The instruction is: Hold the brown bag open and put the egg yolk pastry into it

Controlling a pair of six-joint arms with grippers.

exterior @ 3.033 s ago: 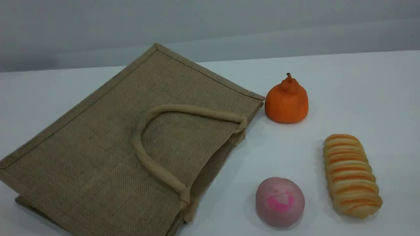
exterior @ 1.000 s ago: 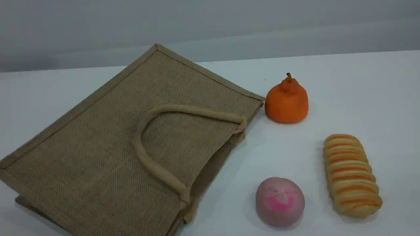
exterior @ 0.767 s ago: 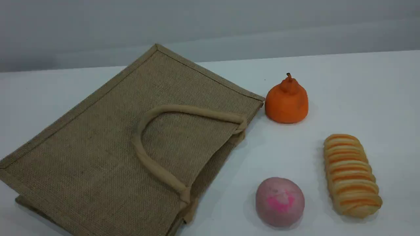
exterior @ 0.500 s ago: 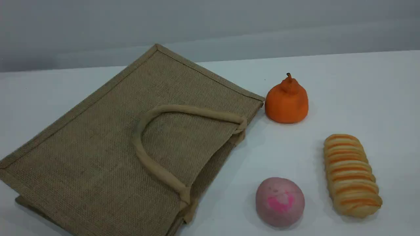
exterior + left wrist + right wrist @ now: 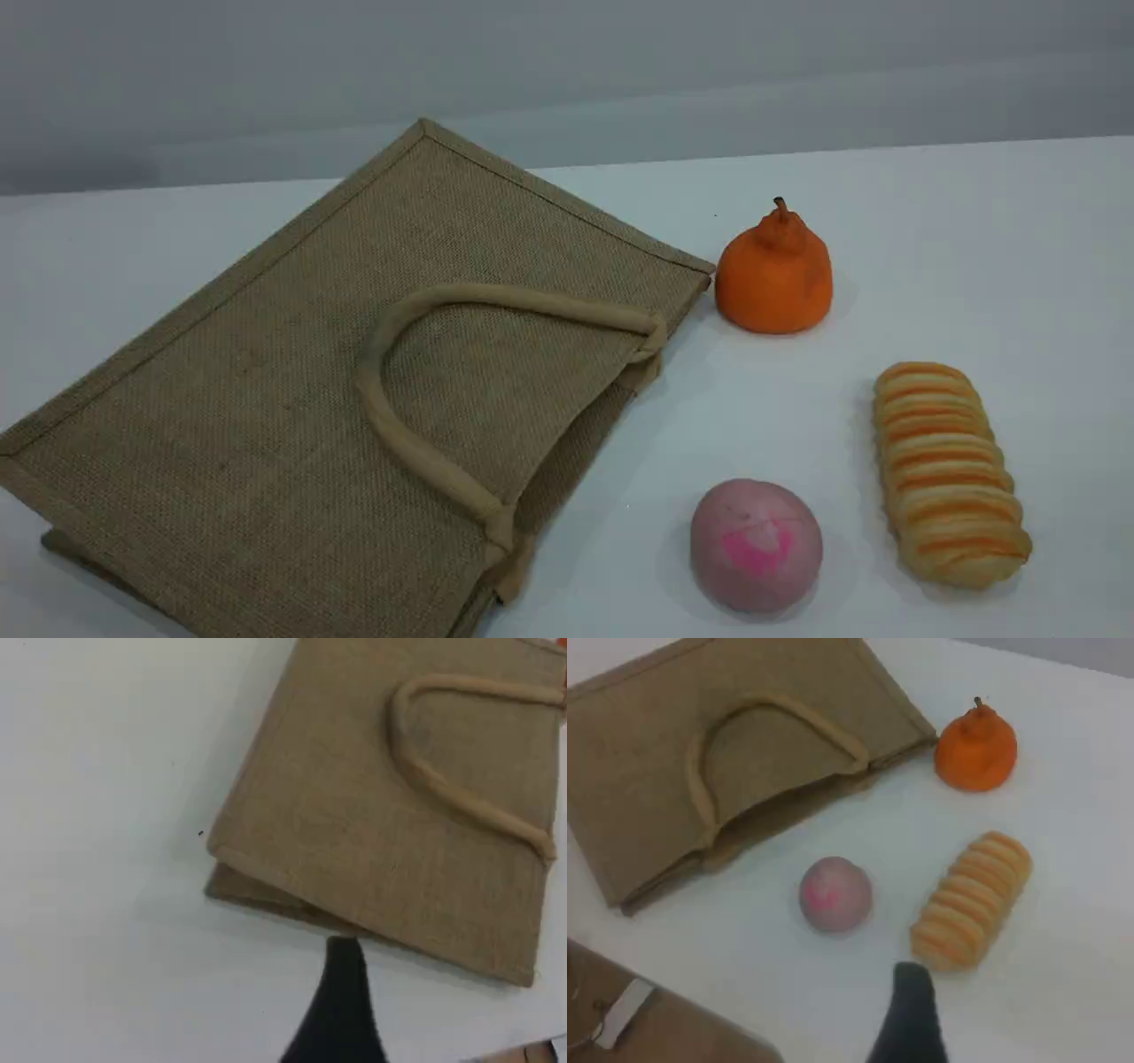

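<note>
The brown bag (image 5: 292,399) lies flat on the white table at the left, its mouth turned toward the right front. One beige loop handle (image 5: 416,456) rests on its upper side. The bag also fills the upper right of the left wrist view (image 5: 381,824) and the upper left of the right wrist view (image 5: 647,744). The egg yolk pastry is at the front right. Neither arm shows in the scene view. The left gripper's dark fingertip (image 5: 344,974) hovers over the table just off the bag's near corner. The right gripper's fingertip (image 5: 911,1001) hangs above the table, near the striped loaf. Nothing is held.
An orange pear-shaped piece (image 5: 773,275) stands by the bag's far right corner. The pink-splotched round egg yolk pastry and a long orange-striped loaf (image 5: 948,474) lie at the front right. A tan surface with a white tag (image 5: 622,1012) sits beyond the table edge.
</note>
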